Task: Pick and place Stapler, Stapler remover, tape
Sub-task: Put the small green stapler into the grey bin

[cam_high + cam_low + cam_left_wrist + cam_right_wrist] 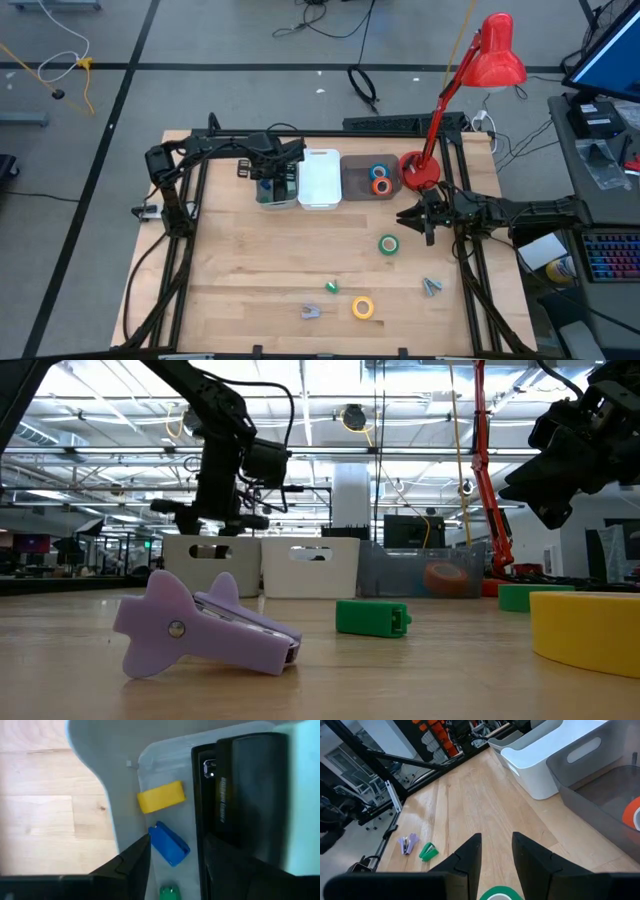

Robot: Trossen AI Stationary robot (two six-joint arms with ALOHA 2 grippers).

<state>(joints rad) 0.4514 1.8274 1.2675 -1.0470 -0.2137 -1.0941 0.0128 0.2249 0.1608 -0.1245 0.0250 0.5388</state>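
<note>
Left gripper (272, 182) over the grey bin (262, 199), jaws parted over a blue thing beside a black stapler (245, 795), right gripper (413, 218) beside green tape (388, 244), jaws narrowly apart, empty

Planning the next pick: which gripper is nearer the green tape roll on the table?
Right. The right gripper hangs just beside the green tape roll, while the left gripper is far off over the leftmost bin.

Only a faint line of lettering runs along the black stapler (245, 795) in the bin, too blurred to read.
</note>
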